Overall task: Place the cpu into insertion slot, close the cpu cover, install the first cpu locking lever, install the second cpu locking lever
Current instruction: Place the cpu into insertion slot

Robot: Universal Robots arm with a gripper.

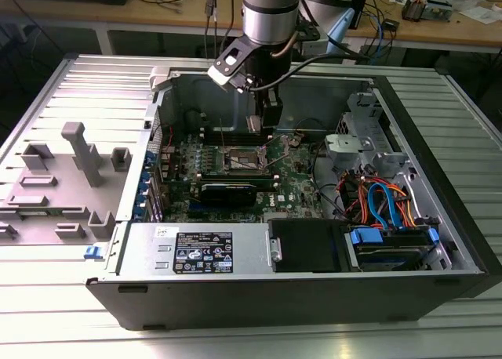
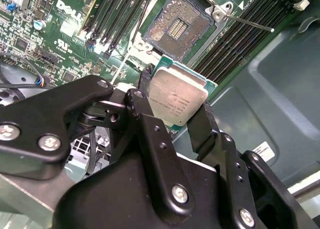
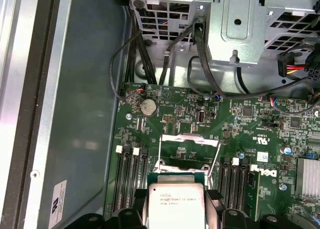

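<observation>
Gripper (image 2: 176, 103) (fingers clamped on two opposite edges) holds the cpu (image 2: 180, 91) flat, metal top up, above the motherboard (image 3: 250, 124). Just beyond the chip, the insertion slot (image 2: 176, 26) lies uncovered; past it, the cpu cover (image 3: 189, 138) stands swung open.

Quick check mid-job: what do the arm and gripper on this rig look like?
The arm is a silvery-grey, round-bodied tube. A pale grey boxy camera mount sits at its wrist, and black cables loop off beside it. In the second wrist view the gripper is matte black, built from jointed link bars fastened with silver screws.
</observation>
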